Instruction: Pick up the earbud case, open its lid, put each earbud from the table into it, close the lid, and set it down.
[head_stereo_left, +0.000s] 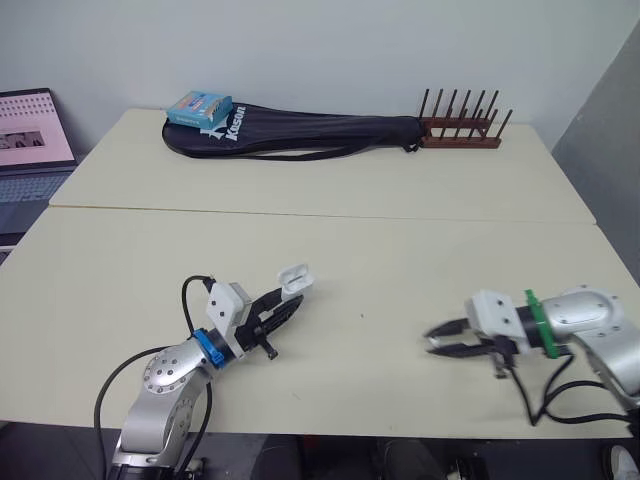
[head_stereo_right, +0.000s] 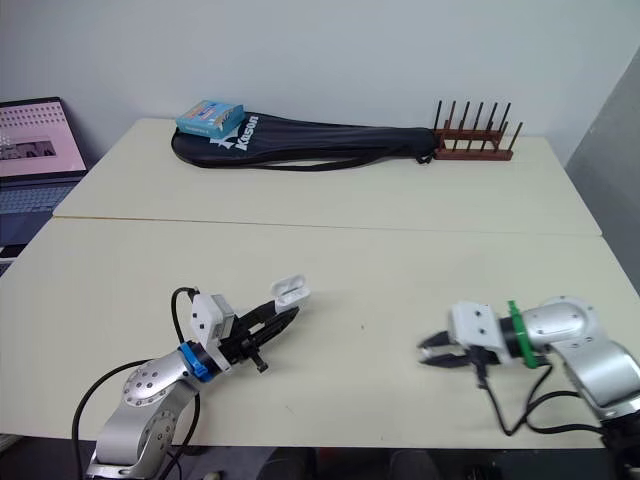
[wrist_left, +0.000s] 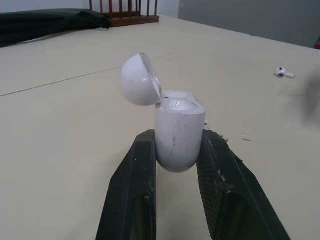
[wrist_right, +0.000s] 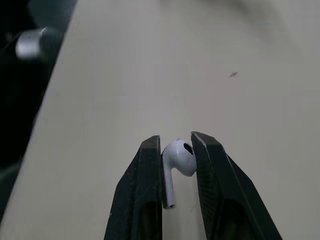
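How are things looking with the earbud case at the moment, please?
Left gripper shut on earbud case, lid open. Right gripper shut on an earbud. Nothing between the two grippers.

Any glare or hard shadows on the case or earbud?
Left wrist view: even light, faint sheen on the open earbud case. Right wrist view: earbud in the right claw softly lit, no glare. Left eye view: laptop screen glows brightest.
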